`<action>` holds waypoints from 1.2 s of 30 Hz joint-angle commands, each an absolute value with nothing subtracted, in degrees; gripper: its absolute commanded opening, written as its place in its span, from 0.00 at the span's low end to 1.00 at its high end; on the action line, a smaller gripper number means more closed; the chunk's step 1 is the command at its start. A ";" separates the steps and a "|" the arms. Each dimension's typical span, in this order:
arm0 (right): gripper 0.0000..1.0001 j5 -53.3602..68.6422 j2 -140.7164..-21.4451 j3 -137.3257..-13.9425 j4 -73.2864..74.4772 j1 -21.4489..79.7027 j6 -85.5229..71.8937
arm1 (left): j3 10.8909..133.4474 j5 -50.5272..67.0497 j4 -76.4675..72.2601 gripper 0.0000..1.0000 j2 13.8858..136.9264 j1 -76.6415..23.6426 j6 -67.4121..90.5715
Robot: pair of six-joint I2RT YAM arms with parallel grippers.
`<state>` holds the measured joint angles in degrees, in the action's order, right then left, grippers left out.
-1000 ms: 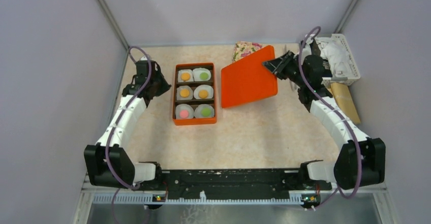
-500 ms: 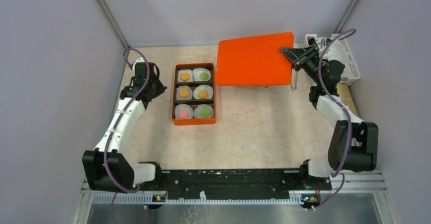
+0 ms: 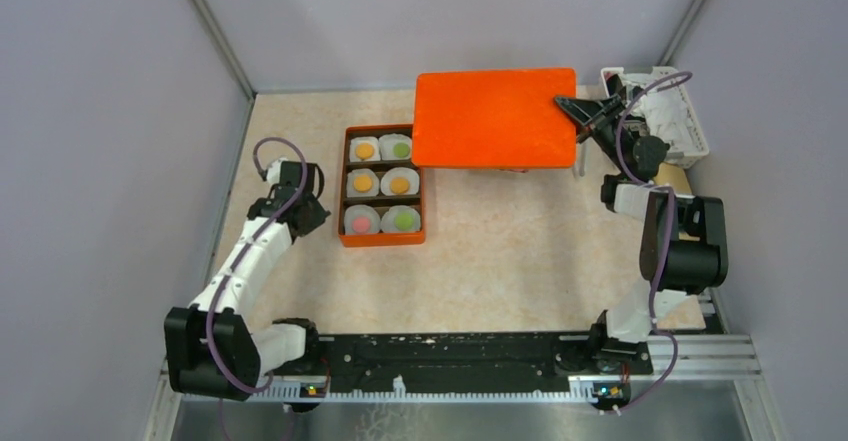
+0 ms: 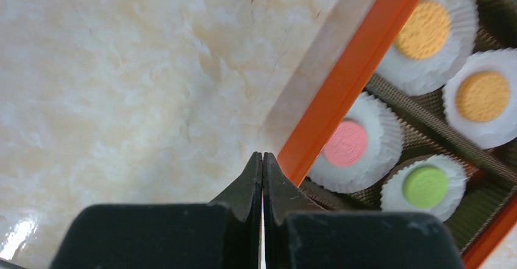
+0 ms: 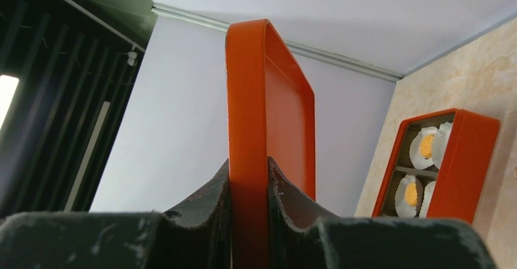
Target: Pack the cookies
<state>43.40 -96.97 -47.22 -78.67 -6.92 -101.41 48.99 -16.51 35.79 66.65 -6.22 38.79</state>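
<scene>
An open orange box point(image 3: 346, 186) on the table holds several cookies in white paper cups: orange point(image 3: 365, 149), green point(image 3: 401, 148) and pink point(image 3: 362, 224) discs. The box also shows in the left wrist view point(image 4: 347, 80) and the right wrist view point(image 5: 466, 159). My right gripper point(image 3: 566, 107) is shut on the edge of the flat orange lid point(image 3: 495, 118), held in the air to the right of the box; the lid stands edge-on between the jaws in the right wrist view point(image 5: 247, 129). My left gripper point(image 3: 318, 211) is shut and empty, just left of the box's near corner point(image 4: 263, 157).
A white basket point(image 3: 680, 111) with white cloth stands at the back right, with a brown cardboard piece point(image 3: 680, 176) beside it. Purple-grey walls enclose the table on three sides. Something patterned is mostly hidden under the lid.
My right gripper lifted the lid from leaning on the table and carried it up and back, levelling it. My left arm drew back toward the near-left corner of the box.
</scene>
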 commanded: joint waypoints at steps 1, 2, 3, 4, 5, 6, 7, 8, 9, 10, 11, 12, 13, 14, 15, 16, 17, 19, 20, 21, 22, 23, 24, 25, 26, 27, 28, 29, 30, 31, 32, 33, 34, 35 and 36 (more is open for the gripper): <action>0.00 43.00 -96.43 -47.35 -90.61 -7.03 -106.70 | 44.27 -16.40 34.34 0.00 66.71 -9.00 42.58; 0.00 43.27 -96.37 -47.51 -90.59 -7.03 -106.77 | 43.40 -16.55 33.42 0.00 67.08 -9.79 43.14; 0.00 43.42 -96.36 -47.62 -90.73 -7.03 -106.97 | 42.79 -16.60 32.48 0.00 67.61 -10.51 43.64; 0.00 43.44 -96.21 -47.68 -90.86 -7.08 -107.22 | 42.32 -16.48 31.46 0.00 68.23 -11.08 43.98; 0.00 43.54 -96.16 -47.76 -90.95 -7.05 -107.36 | 42.02 -16.22 30.67 0.00 68.89 -11.61 44.37; 0.00 43.66 -96.09 -47.81 -91.03 -7.03 -107.58 | 41.83 -16.10 29.65 0.00 69.64 -12.13 44.79; 0.00 43.53 -96.00 -47.81 -91.17 -7.08 -107.80 | 41.74 -16.32 29.10 0.00 70.33 -12.73 45.17; 0.00 43.52 -96.01 -47.88 -91.33 -7.04 -107.91 | 41.66 -16.57 28.70 0.00 70.98 -13.41 45.53; 0.00 43.65 -95.98 -47.96 -91.40 -7.08 -107.94 | 41.61 -16.75 28.39 0.00 71.64 -14.05 45.92; 0.00 43.66 -95.90 -47.92 -91.41 -7.08 -108.01 | 41.63 -16.98 28.08 0.00 72.07 -14.66 46.30; 0.00 43.63 -95.89 -47.90 -91.36 -7.04 -107.93 | 41.53 -17.04 27.67 0.00 72.38 -15.37 46.53; 0.00 43.68 -95.89 -47.90 -91.32 -7.04 -107.81 | 41.35 -17.13 26.89 0.00 72.41 -16.17 46.55; 0.00 43.66 -95.89 -47.83 -91.38 -7.08 -107.80 | 41.09 -17.09 26.06 0.00 72.16 -17.03 46.62; 0.00 43.68 -95.93 -47.82 -91.40 -7.06 -107.77 | 40.79 -16.96 24.85 0.00 71.92 -17.84 46.61; 0.00 43.76 -96.04 -47.74 -91.48 -7.03 -107.79 | 40.62 -16.52 23.64 0.00 71.69 -18.71 46.52; 0.00 43.69 -96.03 -47.68 -91.54 -7.04 -107.78 | 40.40 -15.73 22.29 0.00 71.73 -19.25 46.34; 0.00 43.74 -95.98 -47.64 -91.50 -7.03 -107.74 | 40.21 -15.21 20.85 0.00 71.83 -19.82 46.13; 0.00 43.77 -95.91 -47.64 -91.32 -7.03 -107.66 | 39.97 -13.54 17.84 0.00 72.09 -20.99 44.86; 0.00 43.91 -95.89 -47.68 -91.20 -7.05 -107.62 | 39.94 -12.60 16.16 0.00 72.36 -21.52 44.23; 0.00 44.02 -95.89 -47.65 -91.08 -7.03 -107.44 | 39.94 -11.48 14.63 0.00 72.74 -22.18 43.65; 0.00 43.98 -95.87 -47.78 -90.92 -7.03 -107.36 | 39.89 -10.16 12.08 0.00 73.23 -22.76 42.83; 0.00 44.03 -95.89 -47.92 -90.70 -7.05 -107.19 | 39.82 -8.75 10.12 0.00 73.67 -23.44 42.03; 0.00 43.90 -95.89 -48.17 -90.56 -7.04 -107.06 | 40.00 -7.84 8.75 0.00 74.26 -24.22 41.41; 0.00 43.75 -95.89 -48.52 -90.41 -7.05 -106.97 | 40.31 -7.22 7.64 0.00 74.84 -25.00 40.94; 0.00 43.60 -95.89 -48.92 -90.36 -7.03 -106.92 | 40.87 -6.84 7.37 0.00 75.24 -25.73 40.33; 0.00 43.46 -95.97 -49.47 -90.19 -7.03 -106.95 | 41.76 -6.84 7.75 0.00 75.34 -26.33 39.93; 0.00 43.42 -95.98 -50.15 -90.11 -7.03 -106.96 | 42.60 -7.00 8.15 0.00 75.11 -26.86 39.61; 0.00 43.41 -95.90 -50.59 -90.02 -7.05 -106.96 | 43.25 -7.15 8.48 0.00 74.31 -27.23 39.15; 0.00 43.45 -95.89 -50.91 -89.86 -7.02 -106.90 | 43.77 -7.31 8.85 0.00 73.33 -27.35 38.72; 0.00 43.36 -95.82 -51.17 -89.71 -7.03 -106.88 | 44.54 -7.81 9.21 0.00 72.36 -27.37 38.34; 0.00 43.43 -95.87 -51.31 -89.68 -7.03 -106.88 | 45.23 -8.54 10.06 0.00 71.57 -27.42 37.89; 0.00 43.45 -95.89 -51.35 -89.61 -7.03 -106.75 | 46.02 -9.74 10.97 0.00 70.96 -27.46 37.47; 0.00 43.38 -95.95 -51.33 -89.75 -7.08 -106.74 | 46.67 -10.51 11.56 0.00 70.54 -27.41 36.91; 0.00 43.36 -96.04 -51.21 -89.94 -7.06 -106.78 | 47.16 -11.10 12.01 0.00 70.51 -27.34 36.46; 0.00 43.49 -96.16 -51.09 -90.10 -7.03 -106.74 | 47.56 -11.52 12.15 0.00 70.60 -27.37 36.06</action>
<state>45.17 -97.17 -48.29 -82.59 -6.92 -106.08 43.33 -8.84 13.56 73.36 -27.22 38.96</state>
